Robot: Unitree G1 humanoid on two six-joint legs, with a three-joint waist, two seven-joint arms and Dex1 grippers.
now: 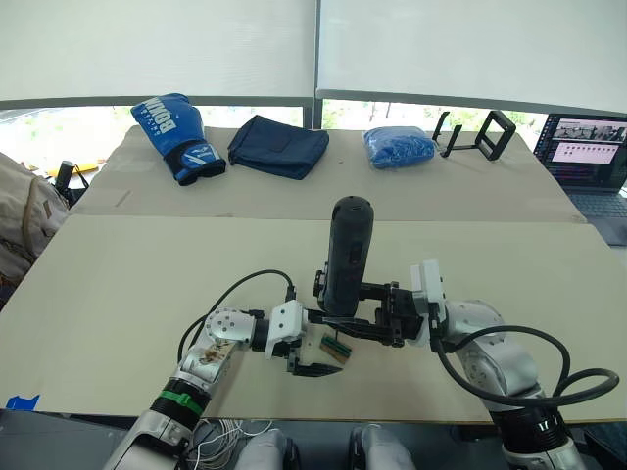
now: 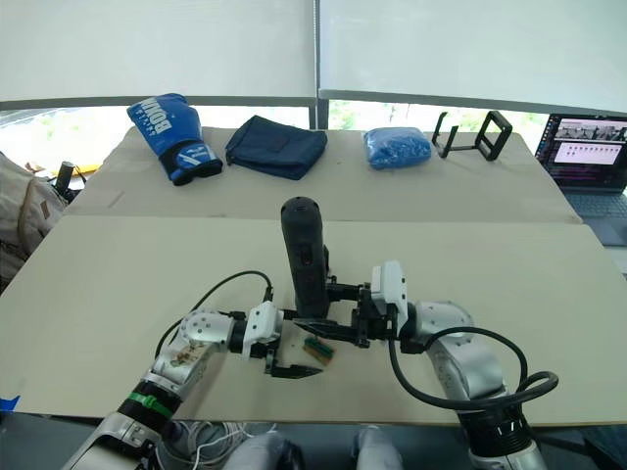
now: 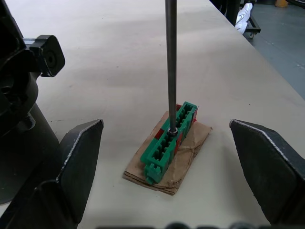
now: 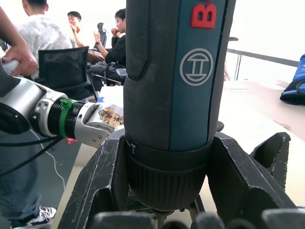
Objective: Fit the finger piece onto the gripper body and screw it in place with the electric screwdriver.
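While the right gripper (image 4: 164,191) clamps it, electric screwdriver (image 4: 176,86) lettered red "B", left gripper (image 3: 171,167) spread.

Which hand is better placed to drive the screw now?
Right. The right hand is shut on the electric screwdriver, held upright, and its bit already meets the green block on the table. The left hand is open around that block, holding nothing.

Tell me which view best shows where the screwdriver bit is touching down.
The left wrist view: the bit comes straight down into the green block on brown card, between the open left gripper. The eye views show the screwdriver upright, its tip too small to judge. The right wrist view shows the barrel clamped in the right gripper.
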